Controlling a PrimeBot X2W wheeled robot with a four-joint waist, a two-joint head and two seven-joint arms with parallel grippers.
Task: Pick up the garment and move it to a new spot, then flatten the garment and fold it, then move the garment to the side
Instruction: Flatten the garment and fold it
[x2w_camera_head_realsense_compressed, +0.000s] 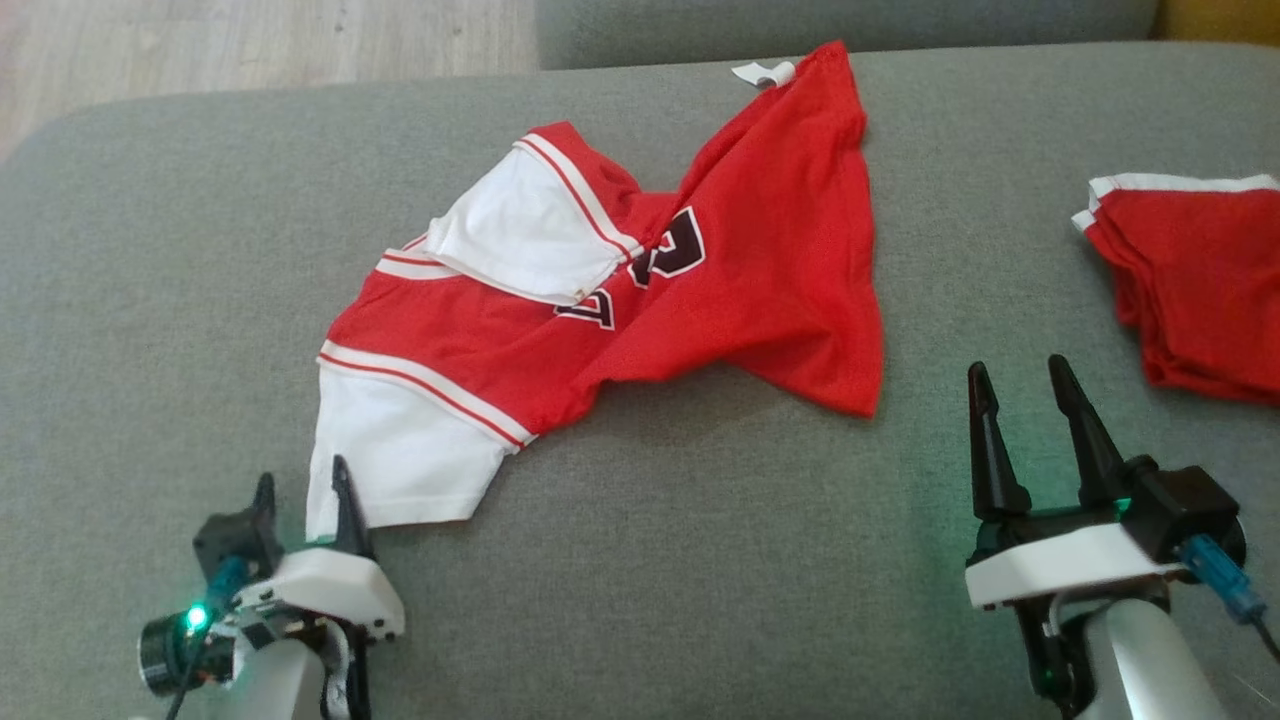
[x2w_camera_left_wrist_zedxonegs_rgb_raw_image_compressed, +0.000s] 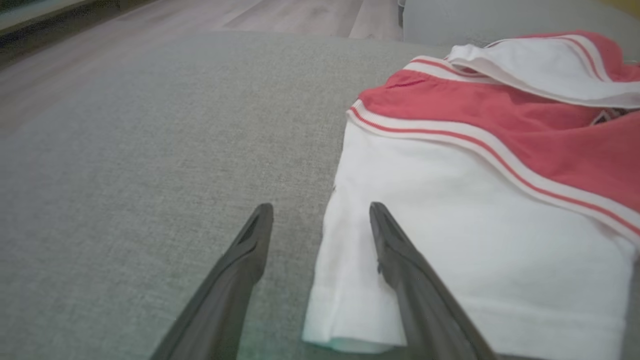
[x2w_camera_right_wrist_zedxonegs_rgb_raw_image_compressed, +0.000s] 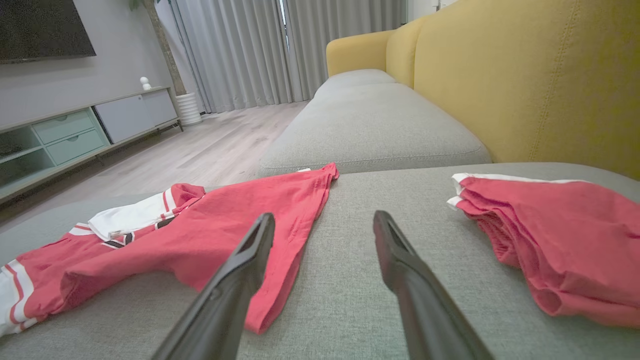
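The left end effector is hanging with its fingers apart and empty, the edge of the white sleeve sitting between them by the sofa cushion's near edge. The right end effector is also gaping and empty, just beside the red hem corner. The garment is lying twisted across the cushion's middle. It is looking light and limp, likely sagging when lifted, so pinching sleeve and hem corner together seems wisest.

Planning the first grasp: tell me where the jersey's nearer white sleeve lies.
In the head view the nearer white sleeve lies lower left on the grey cushion, its side edge between the fingers of the open left gripper.
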